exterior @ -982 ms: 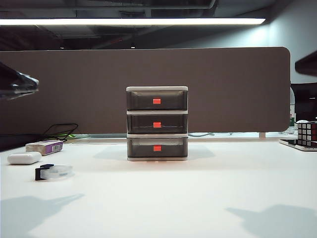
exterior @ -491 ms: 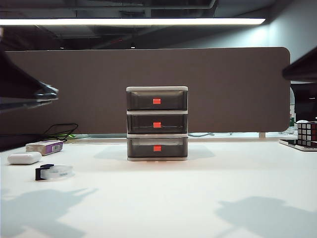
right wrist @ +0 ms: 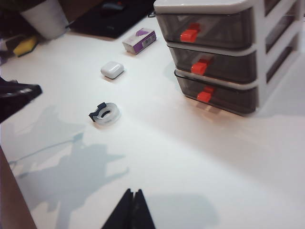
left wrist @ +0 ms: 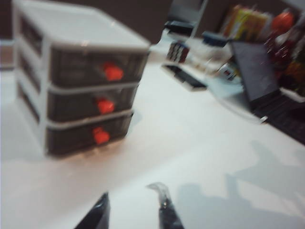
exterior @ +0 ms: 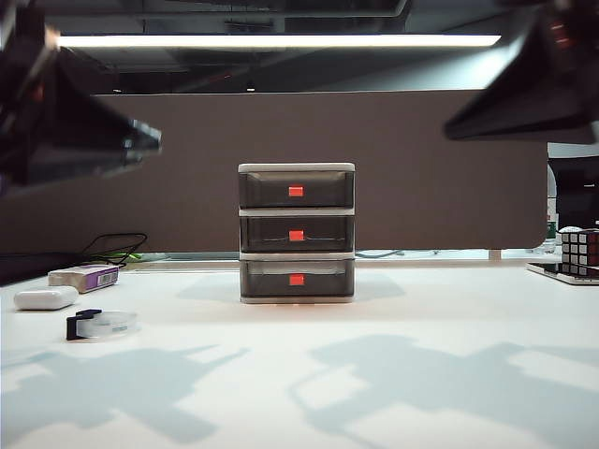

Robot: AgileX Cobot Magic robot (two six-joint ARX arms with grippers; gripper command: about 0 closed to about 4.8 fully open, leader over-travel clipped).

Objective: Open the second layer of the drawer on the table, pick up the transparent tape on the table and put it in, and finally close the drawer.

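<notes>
The drawer unit (exterior: 297, 233) stands at the middle of the tabletop (exterior: 374, 393), toward its far edge, with all three drawers shut. The middle drawer (exterior: 297, 232) looks light and stiff, a thin smoky plastic tray in a white frame, and its only hold is the small red handle tab (exterior: 297, 236) at the centre of its front; that tab is shallow and probably slick, and the light unit may slide when pulled. The tape (exterior: 100, 324) lies flat near the tabletop's left edge, well apart from the drawers, just in front of a white case (exterior: 45, 298) and a white-and-purple box (exterior: 85, 277). It should be very light and smooth; the rim across the ring, or the black cutter end, seems the surest place to pinch. The left gripper (left wrist: 131, 210) hangs above the tabletop facing the drawer fronts, its fingers (left wrist: 164, 205) partly apart and empty. The right gripper (right wrist: 129, 210) hovers over bare tabletop nearer the front edge, fingertips together, holding nothing.
</notes>
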